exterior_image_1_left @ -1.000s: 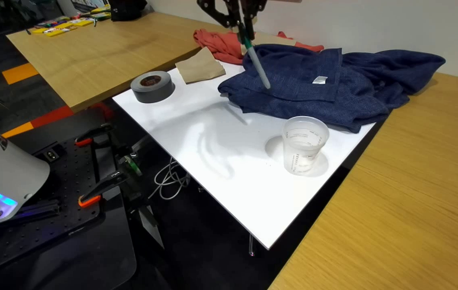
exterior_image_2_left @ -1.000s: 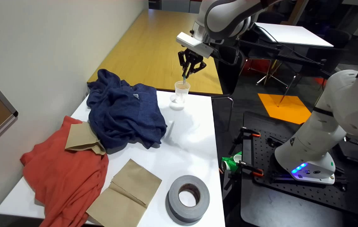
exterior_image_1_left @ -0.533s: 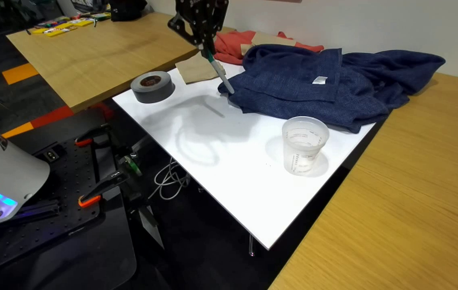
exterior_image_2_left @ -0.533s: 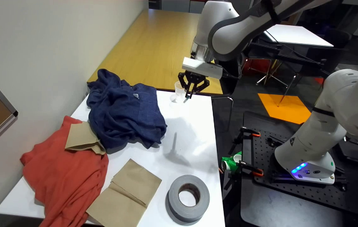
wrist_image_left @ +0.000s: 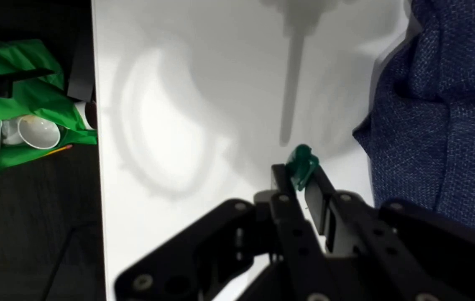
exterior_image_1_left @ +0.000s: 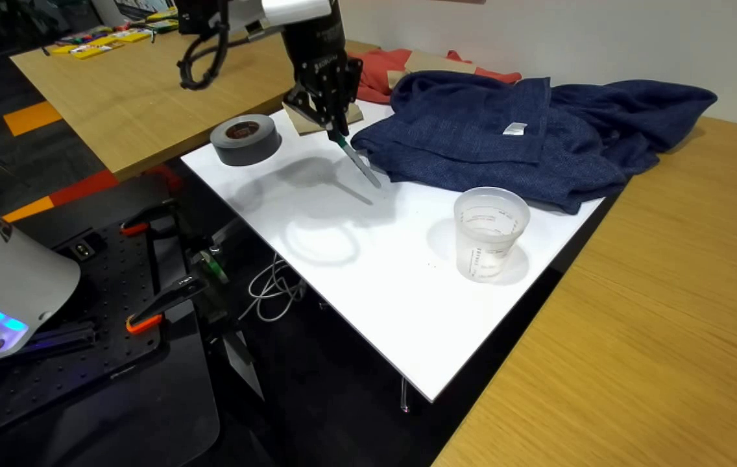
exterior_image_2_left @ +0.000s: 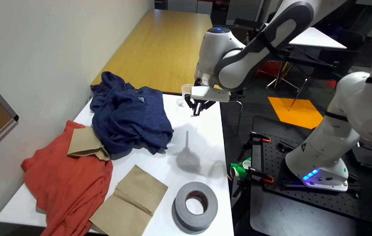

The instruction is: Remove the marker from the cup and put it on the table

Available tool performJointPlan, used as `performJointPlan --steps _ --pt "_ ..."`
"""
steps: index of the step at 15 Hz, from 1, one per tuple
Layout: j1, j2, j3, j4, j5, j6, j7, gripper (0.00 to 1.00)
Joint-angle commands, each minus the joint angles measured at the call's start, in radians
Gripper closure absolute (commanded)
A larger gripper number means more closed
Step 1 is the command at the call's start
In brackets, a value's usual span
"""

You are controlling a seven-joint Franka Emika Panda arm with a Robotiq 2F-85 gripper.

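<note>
My gripper point(exterior_image_1_left: 337, 135) is shut on the green end of the marker point(exterior_image_1_left: 362, 167). The marker's grey body slants downward, its lower tip a little above the white table point(exterior_image_1_left: 401, 266), close to its shadow. In the wrist view the green end of the marker point(wrist_image_left: 302, 165) sits between the fingertips of the gripper point(wrist_image_left: 300, 177). The clear plastic cup point(exterior_image_1_left: 488, 240) stands upright on the table, apart from the marker, with nothing seen in it. In an exterior view the gripper point(exterior_image_2_left: 196, 113) partly hides the cup point(exterior_image_2_left: 186, 89), and the marker is mostly hidden.
A navy cloth point(exterior_image_1_left: 472, 123) lies beside the gripper, near the marker's tip. A grey tape roll point(exterior_image_1_left: 245, 139), brown paper point(exterior_image_2_left: 133, 196) and a red cloth point(exterior_image_2_left: 71, 183) are also on the table. Wooden tables point(exterior_image_1_left: 667, 311) adjoin it.
My gripper has carried the marker away from the cup, toward the tape roll's side, and then lower over the table. The marker's tip has come nearer its shadow. The cup has not moved.
</note>
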Motion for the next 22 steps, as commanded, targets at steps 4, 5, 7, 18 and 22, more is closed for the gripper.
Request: performJointPlan --steps 4,5,7,18,22 --pt "0.114 0.173 -0.125 0.045 -0.271 0.153 0.205 0.96" --pt "0.138 0.187 -0.148 0.049 -0.294 0.161 0.227 0.96" --pt "0.183 0.207 -0.188 0.058 -0.324 0.168 0.263 0.59" --pt "0.222 0.192 -0.206 0.066 -0.284 0.157 0.244 0.00" --pt "0.219 0.208 -0.201 0.073 -0.277 0.146 0.227 0.00"
